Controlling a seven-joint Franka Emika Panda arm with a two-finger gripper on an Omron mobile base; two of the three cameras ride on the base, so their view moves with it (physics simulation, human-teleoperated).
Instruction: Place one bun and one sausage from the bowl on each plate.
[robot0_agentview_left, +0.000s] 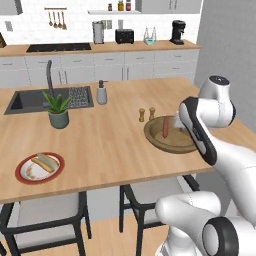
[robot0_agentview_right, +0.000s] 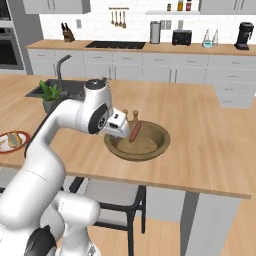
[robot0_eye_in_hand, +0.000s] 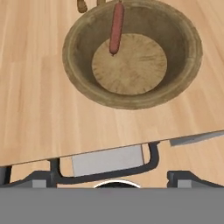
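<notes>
Now sausage leans lengthwise on bowl wall.

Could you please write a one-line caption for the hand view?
Wooden bowl on the counter, one sausage leaning against its inner wall.

Left base view: set behind the arm on its left, facing forward and down over the wooden counter, far wall beyond. Right base view: set behind on the right, same heading, closer to the near counter edge. Shared: bowl with sausage, sink, red plate (at far left in both). Hand view: above the bowl's near side, looking steeply down, close; the chair seat lies below the counter edge.
</notes>
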